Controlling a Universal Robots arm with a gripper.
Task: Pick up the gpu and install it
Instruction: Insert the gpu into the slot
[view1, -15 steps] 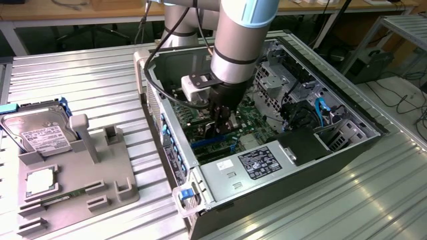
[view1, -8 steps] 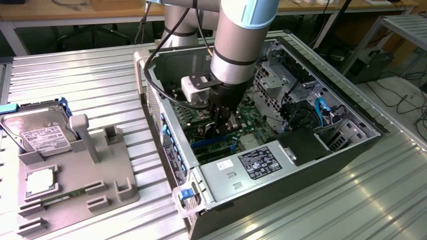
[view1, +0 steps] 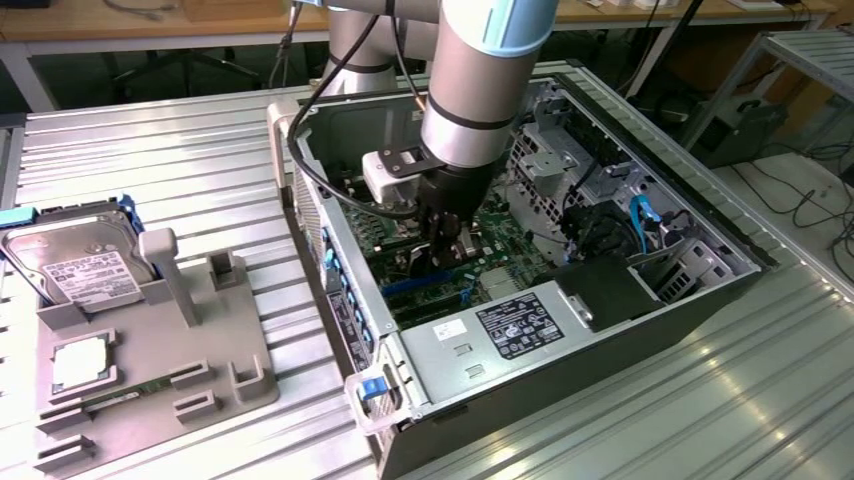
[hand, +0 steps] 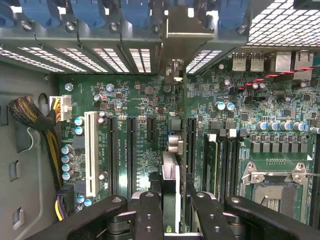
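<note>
Fingers (hand: 150, 212) of the black gripper (hand: 170, 220) are clamping the green-boarded gpu (hand: 170, 180) edge-on, hovering it above the long black motherboard slots (hand: 190, 145) inside the open grey computer case (view1: 721, 285). Installation is underway, I judge; seating requires lining up edge and slot.

No text can be read with certainty. The power supply's label (view1: 518, 327), just beside the gripper (view1: 447, 262) inside the open computer case (view1: 694, 262), carries print and marks too small to make out. The hard drive's label (view1: 90, 280), well apart from the gripper on the grey holder, is equally illegible.
</note>
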